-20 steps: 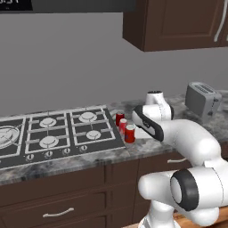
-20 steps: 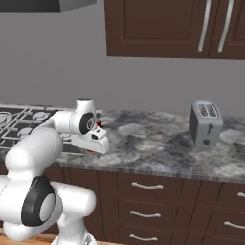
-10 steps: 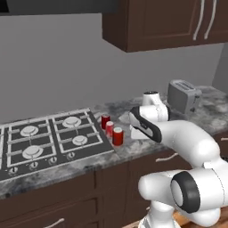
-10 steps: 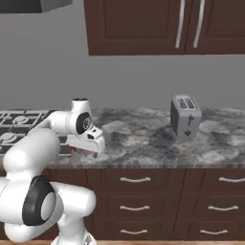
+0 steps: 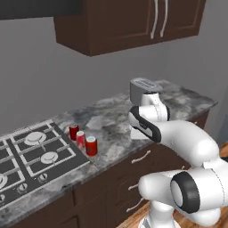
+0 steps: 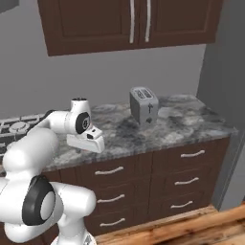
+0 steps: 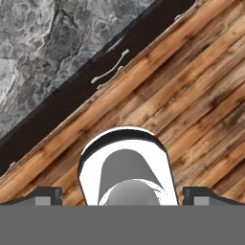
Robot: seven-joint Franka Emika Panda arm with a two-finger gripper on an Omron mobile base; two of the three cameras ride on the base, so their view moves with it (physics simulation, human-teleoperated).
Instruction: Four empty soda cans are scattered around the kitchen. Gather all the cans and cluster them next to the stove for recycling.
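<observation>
Left base view: three red soda cans [image 5: 83, 139] stand clustered on the granite bench [image 5: 116, 120] just beside the stove [image 5: 31, 156], while the hand [image 7: 122, 194], fingers spread wide and empty, points down over the wooden floor [image 7: 191, 105].

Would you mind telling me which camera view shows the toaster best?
The right base view: the toaster stands unobstructed on the counter, its slots and front lever visible. In the left base view the arm hides its lower front part.
</observation>
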